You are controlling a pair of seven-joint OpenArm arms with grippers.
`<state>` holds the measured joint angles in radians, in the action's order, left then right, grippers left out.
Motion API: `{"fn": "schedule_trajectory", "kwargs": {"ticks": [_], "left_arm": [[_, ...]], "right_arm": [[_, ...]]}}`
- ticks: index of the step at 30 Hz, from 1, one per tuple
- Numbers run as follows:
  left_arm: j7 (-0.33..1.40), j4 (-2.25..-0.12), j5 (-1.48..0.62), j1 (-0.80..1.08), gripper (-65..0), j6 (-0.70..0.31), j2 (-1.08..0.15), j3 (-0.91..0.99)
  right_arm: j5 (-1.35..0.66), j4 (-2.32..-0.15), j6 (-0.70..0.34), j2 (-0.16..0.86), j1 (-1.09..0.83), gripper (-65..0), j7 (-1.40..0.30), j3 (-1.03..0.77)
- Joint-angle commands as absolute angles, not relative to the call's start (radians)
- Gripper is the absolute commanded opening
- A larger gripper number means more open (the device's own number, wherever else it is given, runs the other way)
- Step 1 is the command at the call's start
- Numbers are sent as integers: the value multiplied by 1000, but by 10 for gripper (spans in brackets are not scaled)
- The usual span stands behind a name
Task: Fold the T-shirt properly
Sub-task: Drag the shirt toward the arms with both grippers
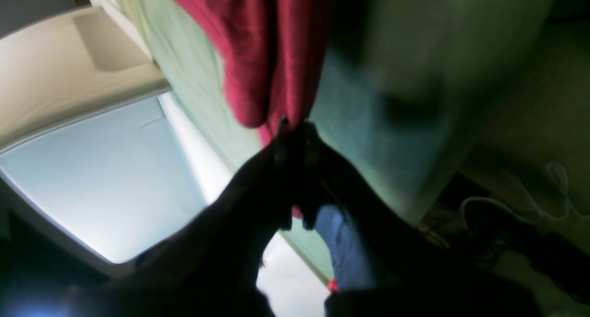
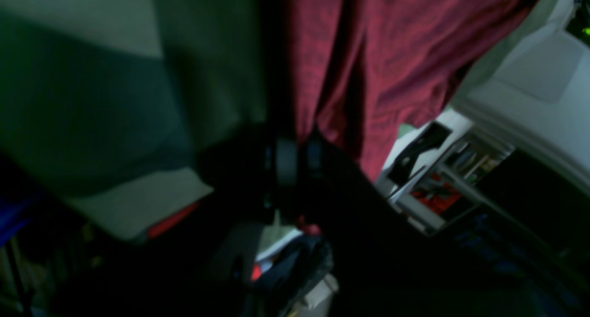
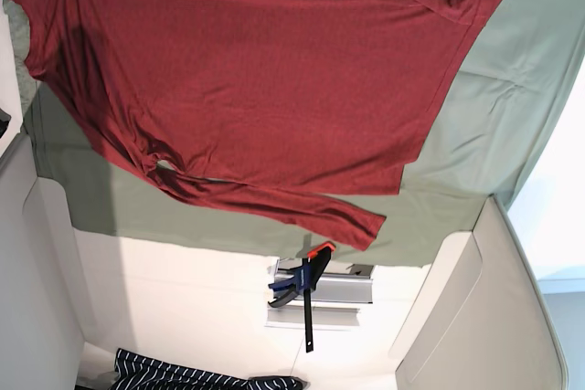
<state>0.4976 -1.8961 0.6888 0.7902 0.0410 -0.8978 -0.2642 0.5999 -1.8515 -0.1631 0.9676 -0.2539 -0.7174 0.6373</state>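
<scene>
- Left gripper point(image 1: 295, 130) is pinching a bunched edge of the red T-shirt point(image 1: 262, 45), jaws closed on it
- Right gripper point(image 2: 295, 146) is clamping another edge likewise
- I am judging folding barely begun: the shirt is hanging spread between both arms, uncreased, one sleeve point(image 3: 292, 203) trailing
- Green cloth point(image 3: 498, 107) is covering the white table point(image 3: 183, 280), with a bar clamp point(image 3: 306, 294) and a striped garment point(image 3: 183, 376) lying beyond it

red long-sleeved t-shirt point(image 3: 256, 79) hangs spread wide, pinched at two corners, sleeve trailing.
</scene>
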Motion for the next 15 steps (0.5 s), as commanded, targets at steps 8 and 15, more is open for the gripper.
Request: {"fn": "schedule_trajectory", "kwargs": {"ticks": [8, 15], "left_arm": [[532, -1933, 715, 821, -650, 60, -914, -254], [548, -1960, 720, 854, -650, 60, -914, -254]], "right_arm": [[625, -1905, -152, 995, -386, -650, -746, 489], [626, -1977, -153, 995, -513, -650, -764, 385]]}}
